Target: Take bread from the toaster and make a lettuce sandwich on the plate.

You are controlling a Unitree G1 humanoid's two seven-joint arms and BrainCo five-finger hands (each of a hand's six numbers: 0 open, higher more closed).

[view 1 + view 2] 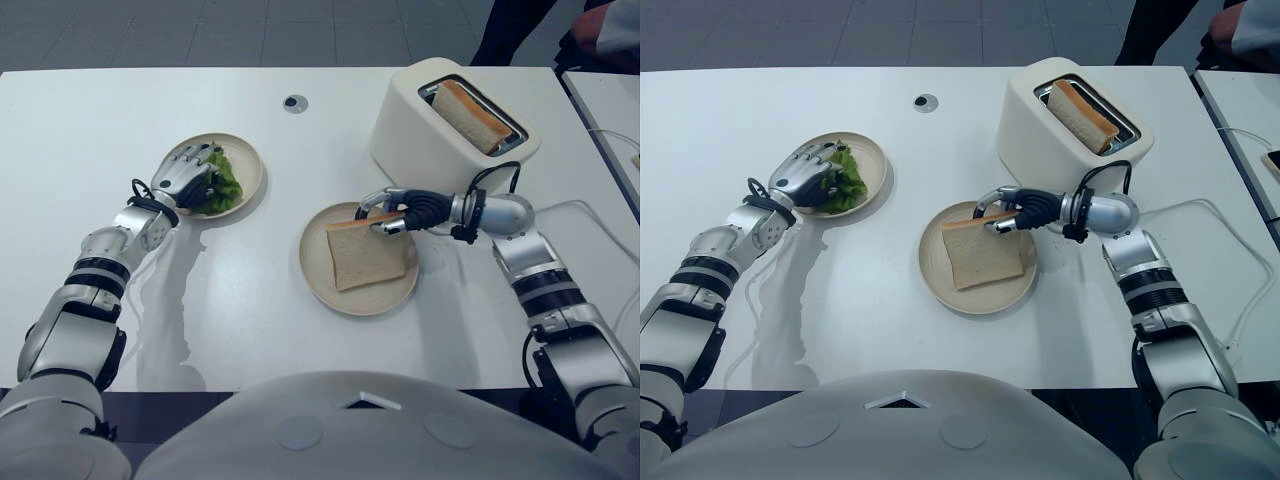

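While the smooth white desk [250, 300] bears all, rounded cream toaster [420, 140] holding an upright tan slice [468, 115], beige plate [385, 296] under a square bread slice [365, 255], its far edge pinched by the right robot hand [405, 212], smaller plate [250, 160] with frilly green lettuce [225, 188] gripped by the left robot hand [185, 172].

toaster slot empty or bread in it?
Not empty: one bread slice stands in the toaster slot, its top sticking out. A second slice is held over the plate.

No text, brand, number or sign can be read anywhere: not on the toaster [415, 145], not on the plate [385, 300], and not on the worktop [250, 300].
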